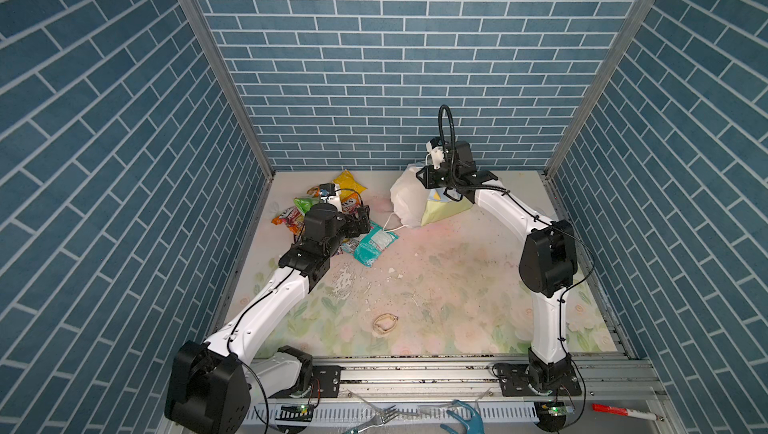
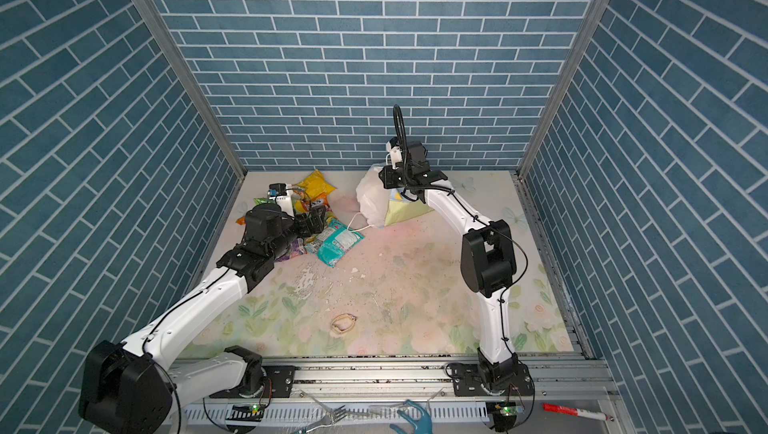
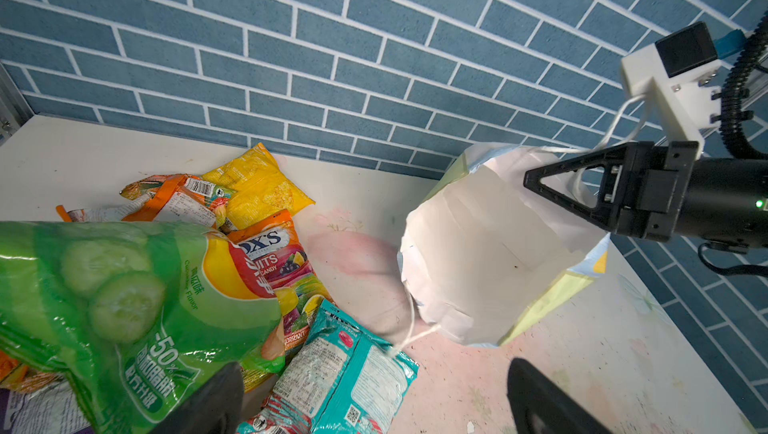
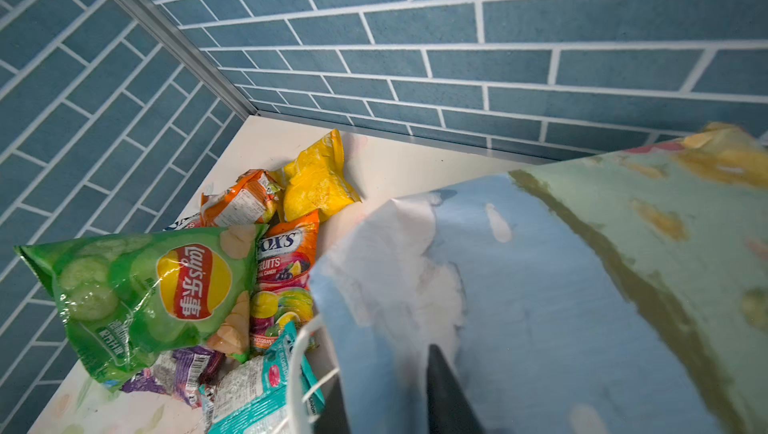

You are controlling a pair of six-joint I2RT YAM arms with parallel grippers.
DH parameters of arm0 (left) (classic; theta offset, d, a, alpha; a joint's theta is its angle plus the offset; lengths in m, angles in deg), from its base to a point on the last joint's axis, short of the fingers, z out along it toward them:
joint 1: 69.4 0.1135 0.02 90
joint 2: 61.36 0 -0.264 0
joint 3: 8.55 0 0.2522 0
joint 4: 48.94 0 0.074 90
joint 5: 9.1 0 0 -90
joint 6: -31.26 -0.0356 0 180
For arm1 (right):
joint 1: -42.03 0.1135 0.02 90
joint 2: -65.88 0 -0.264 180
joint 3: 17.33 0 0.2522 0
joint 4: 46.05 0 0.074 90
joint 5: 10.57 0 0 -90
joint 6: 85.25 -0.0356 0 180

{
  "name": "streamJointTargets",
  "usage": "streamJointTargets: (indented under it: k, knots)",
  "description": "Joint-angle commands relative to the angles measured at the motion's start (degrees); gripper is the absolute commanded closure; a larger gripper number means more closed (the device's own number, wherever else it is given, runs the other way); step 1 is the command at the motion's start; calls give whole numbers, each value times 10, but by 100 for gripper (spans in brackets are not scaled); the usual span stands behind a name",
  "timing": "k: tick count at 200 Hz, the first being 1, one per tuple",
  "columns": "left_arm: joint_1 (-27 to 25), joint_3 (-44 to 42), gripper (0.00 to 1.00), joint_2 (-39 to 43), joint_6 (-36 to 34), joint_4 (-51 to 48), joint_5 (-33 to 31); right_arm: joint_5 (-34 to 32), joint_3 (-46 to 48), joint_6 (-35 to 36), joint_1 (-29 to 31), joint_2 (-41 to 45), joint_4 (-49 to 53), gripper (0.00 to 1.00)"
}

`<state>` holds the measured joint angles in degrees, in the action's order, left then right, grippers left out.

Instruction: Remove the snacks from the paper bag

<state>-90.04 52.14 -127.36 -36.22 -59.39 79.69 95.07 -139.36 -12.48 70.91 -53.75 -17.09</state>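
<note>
- Top views both show one fork (image 1: pixel 380 416) and one red marker (image 1: pixel 619 411) nearest.
- Left gripper (image 3: pixel 374 369) gapes wide over at least seven countable snacks (image 4: pixel 286 269) heaped on the table (image 1: pixel 457 286).
- One paper bag (image 1: pixel 407 199) tilts beyond; right gripper (image 4: pixel 384 369) straddles its wall, grip unclear.

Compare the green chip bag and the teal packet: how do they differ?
Print: green bag shows cucumber slices and a red-yellow logo; teal packet has white label panels.
Size: green bag is clearly larger than teal packet.
Pose: green bag overlaps other snacks; teal packet lies at the pile's edge, with the string handle of the paper bag on it.
Both are crinkly plastic, outside the paper bag.
</note>
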Motion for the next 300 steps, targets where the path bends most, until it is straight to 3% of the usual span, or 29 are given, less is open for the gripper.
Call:
streamJointTargets:
  k: [1,13,47,115,135,156,185,227,257,300]
  knots:
    - [-1,-3,0,-2,-4,-2,-6,5,1,3,4,21,27,46]
    - [-1,-3,0,-3,-3,5,-9,-4,18,6,5,46,30,35]
    - [-2,-3,1,-13,-3,26,-17,-28,102,20,7,148,13,22]
    - [1,-17,0,-16,-7,44,-50,-49,284,25,7,337,-13,21]
    - [4,-25,0,-12,-21,48,-68,-102,357,35,6,390,-48,21]
    - [5,-35,0,-14,-64,63,-104,-209,427,63,6,435,-75,21]
    - [11,-64,0,-29,-135,116,-171,-302,555,108,-12,488,-190,21]
    - [44,-111,0,-50,-186,170,-196,-325,732,102,-110,536,-408,21]
    - [74,-146,0,-50,-200,200,-194,-410,802,113,-159,521,-500,21]
    - [94,-203,1,-57,-227,272,-218,-463,876,126,-200,471,-627,21]
